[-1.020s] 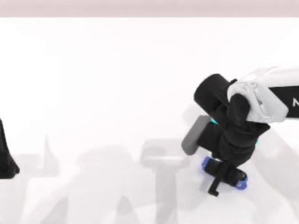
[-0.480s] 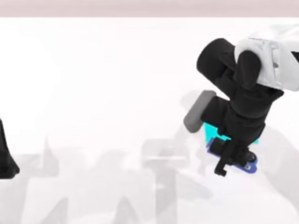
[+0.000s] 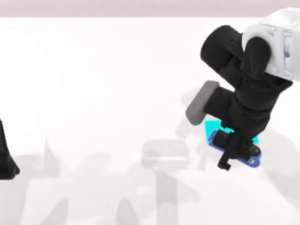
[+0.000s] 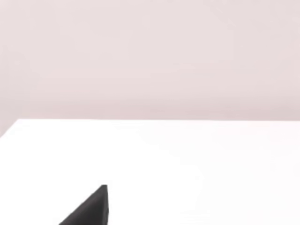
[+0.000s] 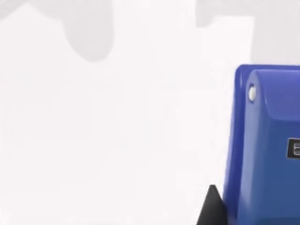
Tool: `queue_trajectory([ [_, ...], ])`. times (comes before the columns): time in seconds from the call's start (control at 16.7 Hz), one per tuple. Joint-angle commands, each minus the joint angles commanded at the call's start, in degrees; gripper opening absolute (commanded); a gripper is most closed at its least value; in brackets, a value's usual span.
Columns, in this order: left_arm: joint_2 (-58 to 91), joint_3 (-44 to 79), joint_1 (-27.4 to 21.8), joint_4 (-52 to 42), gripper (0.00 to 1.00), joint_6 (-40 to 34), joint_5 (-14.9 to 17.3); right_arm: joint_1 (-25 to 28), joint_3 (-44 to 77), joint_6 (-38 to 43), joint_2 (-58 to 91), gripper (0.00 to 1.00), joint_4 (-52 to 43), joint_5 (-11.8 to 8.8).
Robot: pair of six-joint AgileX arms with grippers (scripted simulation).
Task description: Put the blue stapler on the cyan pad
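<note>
The blue stapler (image 3: pixel 249 159) lies slanted over the near part of the cyan pad (image 3: pixel 212 127) at the table's right. Most of the pad is hidden under the arm. My right gripper (image 3: pixel 233 152) comes down across the stapler's middle and is shut on it. Whether the stapler rests on the pad or hangs just above it cannot be told. In the right wrist view the blue stapler (image 5: pixel 267 154) fills the picture's edge, with one dark fingertip (image 5: pixel 213 208) against its side. My left gripper (image 3: pixel 5 161) stays parked at the table's left edge, open and holding nothing.
The white table (image 3: pixel 108 93) stretches bare from the left arm to the pad, with only soft shadows on it. Its back edge meets a pale wall (image 3: pixel 140 7). The right arm's black and white bulk (image 3: pixel 262 65) hangs over the back right corner.
My right arm has carried the stapler away from the table's front edge toward the back and slightly right. More of the cyan pad now shows around the stapler. The left arm has not moved.
</note>
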Motion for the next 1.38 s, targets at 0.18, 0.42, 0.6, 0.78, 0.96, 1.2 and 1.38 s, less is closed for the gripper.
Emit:
queue_trajectory([
  [0.18,0.0,0.0,0.0,0.0,1.0,0.0,0.0,-1.0,3.0,-3.9,2.2,0.0,-1.0,-0.1],
  [0.42,0.0,0.0,0.0,0.0,1.0,0.0,0.0,-4.3,10.7,-16.2,8.0,0.0,-3.8,-0.2],
  [0.6,0.0,0.0,0.0,0.0,1.0,0.0,0.0,-7.3,17.4,-28.0,13.1,0.0,-6.3,-0.3],
  [0.78,0.0,0.0,0.0,0.0,1.0,0.0,0.0,-10.2,23.3,-38.6,17.3,0.0,-8.2,-0.4],
  [0.96,0.0,0.0,0.0,0.0,1.0,0.0,0.0,-12.2,26.9,-44.4,19.3,0.0,-8.9,-0.5],
  [1.2,0.0,0.0,0.0,0.0,1.0,0.0,0.0,-12.5,27.5,-45.2,19.6,0.0,-9.0,-0.5],
  [1.38,0.0,0.0,0.0,0.0,1.0,0.0,0.0,-12.2,26.5,-45.1,19.5,0.0,-8.0,-0.5],
])
